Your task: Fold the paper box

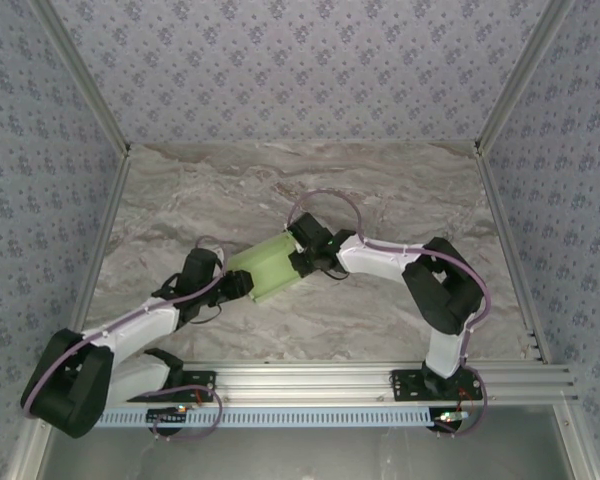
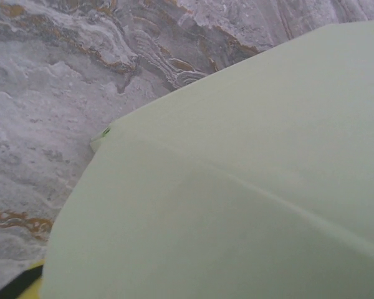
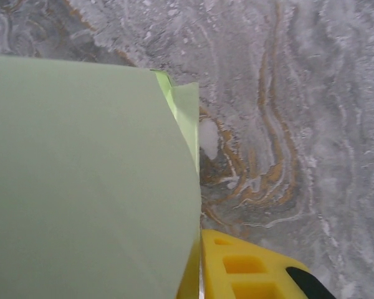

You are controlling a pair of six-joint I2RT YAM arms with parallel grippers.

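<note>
The paper box (image 1: 268, 266) is pale lime-green card lying on the marble table between my two grippers. My left gripper (image 1: 242, 284) is at its near-left end. In the left wrist view the paper box (image 2: 237, 187) spreads over the jaws with a crease running across it. Just a sliver of one yellow and black finger (image 2: 25, 281) shows at the bottom left, so its opening is hidden. My right gripper (image 1: 305, 262) is at the box's right end. In the right wrist view the paper box (image 3: 87, 180) has its right edge pinched between the yellow fingers (image 3: 249, 268) of the right gripper (image 3: 201, 246).
The marble table (image 1: 380, 190) stretches behind and to both sides of the box. Patterned walls (image 1: 40, 150) close in the left, back and right. An aluminium rail (image 1: 310, 378) runs along the near edge by the arm bases.
</note>
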